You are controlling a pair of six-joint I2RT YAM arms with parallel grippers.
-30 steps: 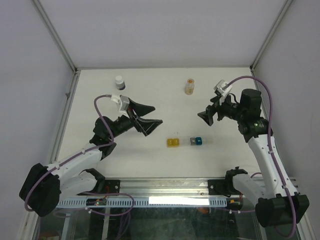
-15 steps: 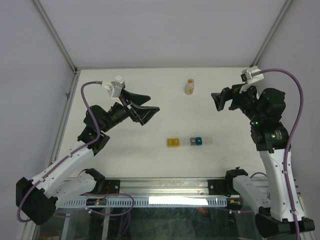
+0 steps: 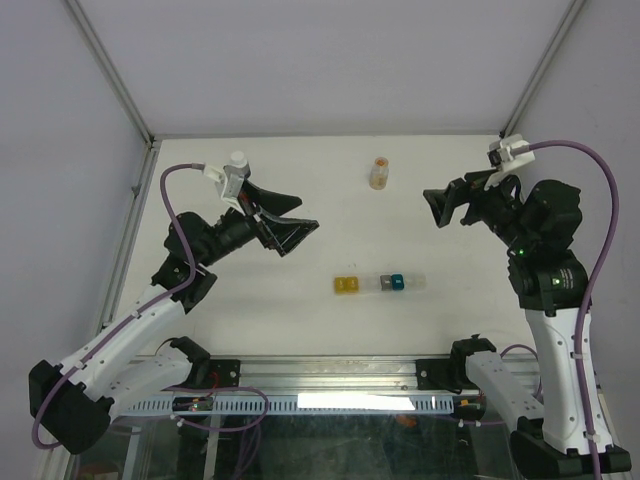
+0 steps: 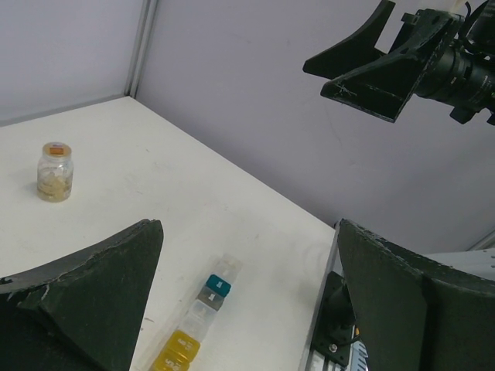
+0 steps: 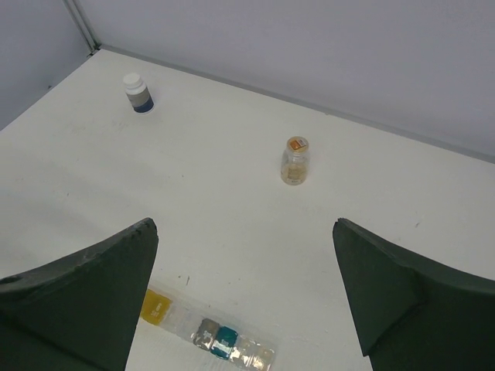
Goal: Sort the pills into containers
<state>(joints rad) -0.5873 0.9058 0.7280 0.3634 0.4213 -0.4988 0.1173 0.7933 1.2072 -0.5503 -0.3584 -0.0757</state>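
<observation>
The left gripper [image 3: 303, 213] hangs above the table [image 3: 200, 180] with its jaws spread wide and nothing between them. Its wrist view looks past both fingers to the containers. The right gripper [image 3: 433, 207] is just as wide and just as empty, also raised, facing the left one across the middle of the table. Between and below them, nearer the arm bases, lie the containers in a short row. The yellow box [image 3: 345, 285] is at the left end, and the teal box [image 3: 398, 282] with its clear section [image 3: 416, 281] is at the right. The row's long axis runs left to right, so the yellow end falls to the left arm and the teal end to the right. Each gripper would have to come down and back toward its base to reach its end, and neither looks clearly closer. The vial [image 3: 378, 173] with pale contents stands upright at the far side, well apart from the row and probably closer to the right gripper. A white bottle [image 3: 238, 159] stands far left, just behind the left wrist.
</observation>
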